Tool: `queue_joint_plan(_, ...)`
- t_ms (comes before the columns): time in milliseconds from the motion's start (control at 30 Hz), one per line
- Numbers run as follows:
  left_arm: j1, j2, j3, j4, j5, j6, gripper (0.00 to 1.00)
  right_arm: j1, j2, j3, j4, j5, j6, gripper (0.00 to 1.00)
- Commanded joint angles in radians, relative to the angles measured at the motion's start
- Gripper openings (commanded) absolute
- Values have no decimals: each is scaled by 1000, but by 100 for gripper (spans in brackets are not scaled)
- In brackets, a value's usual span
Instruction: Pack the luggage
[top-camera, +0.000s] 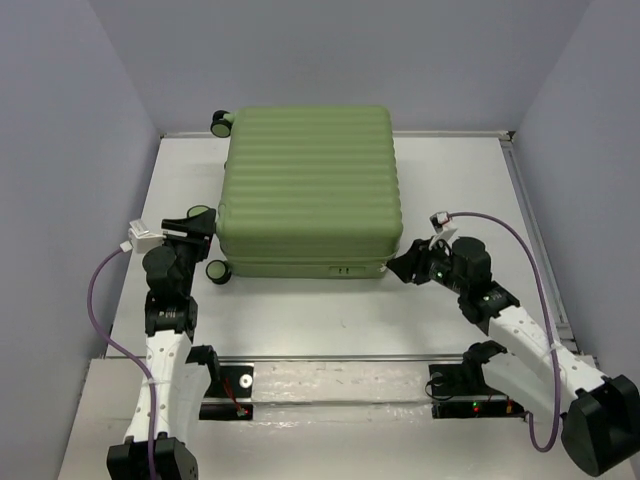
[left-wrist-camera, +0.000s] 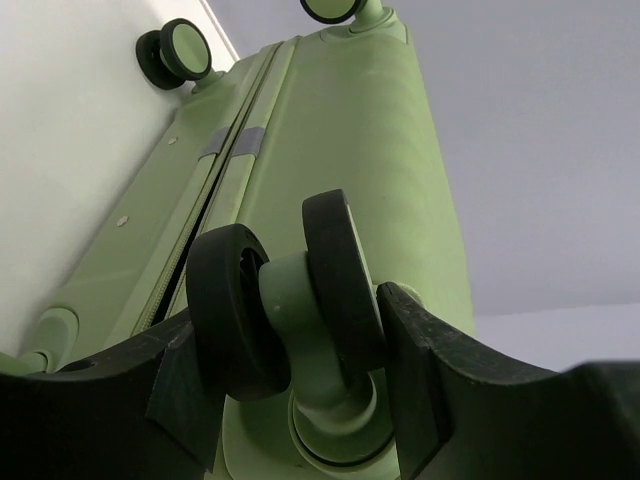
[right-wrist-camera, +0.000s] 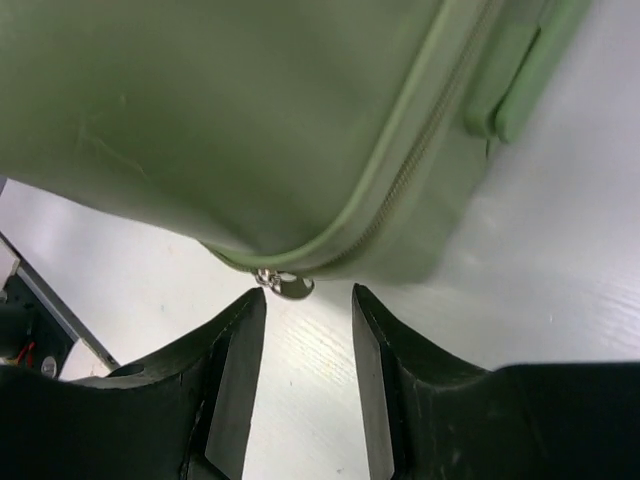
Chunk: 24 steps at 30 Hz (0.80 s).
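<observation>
Luggage (top-camera: 310, 185): stiff, bulky, slick-sided, so grip hardware. Your left gripper (left-wrist-camera: 290, 345) pinches caster wheel (left-wrist-camera: 335, 280); right gripper (right-wrist-camera: 308, 325) parted, empty, just below zipper pull (right-wrist-camera: 290, 286).

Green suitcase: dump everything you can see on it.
The suitcase is light green, ribbed hard shell, lying flat, seemingly closed, on the white table. Black casters with green hubs face left; the left gripper clamps the near caster. A metal zipper pull hangs at the near-right corner, just ahead of the open right gripper, untouched.
</observation>
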Motion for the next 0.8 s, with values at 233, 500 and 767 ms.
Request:
queue_joint_plan(233, -51, -2, -11, 90, 195, 189, 6, 100, 222, -30, 394, 1, -13, 46)
queue_joint_plan(500, -87, -19, -30, 90, 180, 186, 6, 203, 178, -74, 446, 191, 17, 38)
queue_joint_plan(767, -94, -16, -31, 91, 161, 186, 6, 203, 78, -113, 400, 223, 15, 50)
